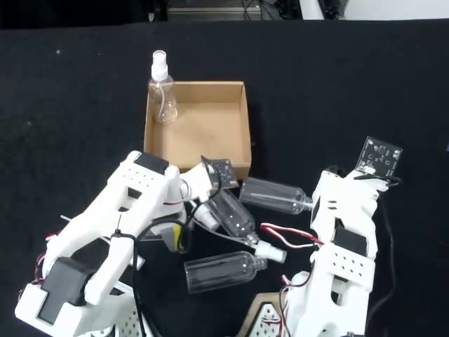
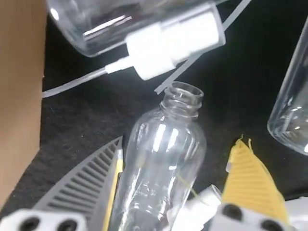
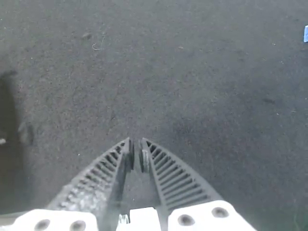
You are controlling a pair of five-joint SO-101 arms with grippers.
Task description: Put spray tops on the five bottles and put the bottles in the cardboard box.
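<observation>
Clear plastic between my left jaws (image 2: 180, 144): they're open, astride an uncapped bottle (image 2: 161, 163) lying on the table (image 1: 70, 84), centre of the high view. A loose spray top (image 2: 173, 45) sits just past its neck. My right jaws (image 3: 135, 159) are closed and empty. It's the capping step. Next I clamp and steady the bottle.

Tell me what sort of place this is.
Probably a robotics lab or workshop bench: a black-clothed table, the white left arm and right arm side by side, and cables along the far edge.
</observation>
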